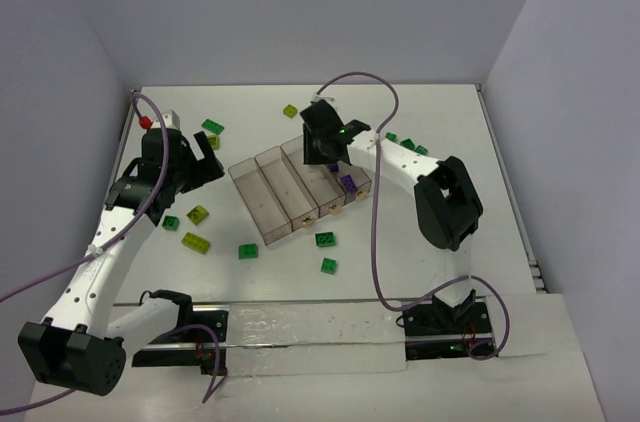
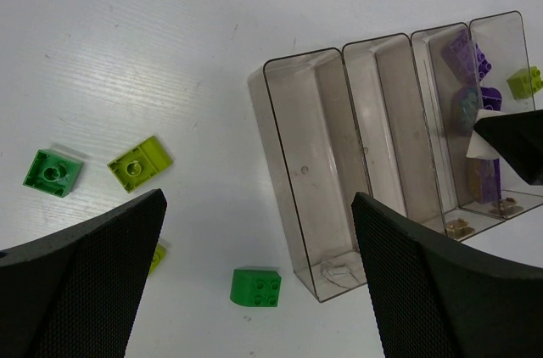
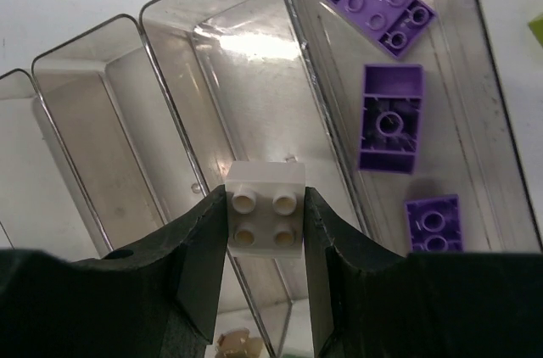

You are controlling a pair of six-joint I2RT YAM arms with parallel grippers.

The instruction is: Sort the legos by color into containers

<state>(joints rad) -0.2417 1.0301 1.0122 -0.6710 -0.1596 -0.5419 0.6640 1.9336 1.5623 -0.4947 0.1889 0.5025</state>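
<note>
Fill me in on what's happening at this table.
The arms are sorting legos by color into a four-compartment tray. The right gripper holds a white lego above the compartment next to the end one, which holds the purple legos. The other three look empty. The left gripper hangs open beside the tray, holding nothing. Green legos and yellow-green ones lie loose on the table.

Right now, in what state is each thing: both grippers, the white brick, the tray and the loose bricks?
Right gripper, shut on the white brick, above the tray.
White brick, held, studs facing the wrist camera.
Left gripper, open, empty.
Tray, upright; one end compartment holds three purple bricks, the others look empty.
Green bricks, loose on the table.
</note>
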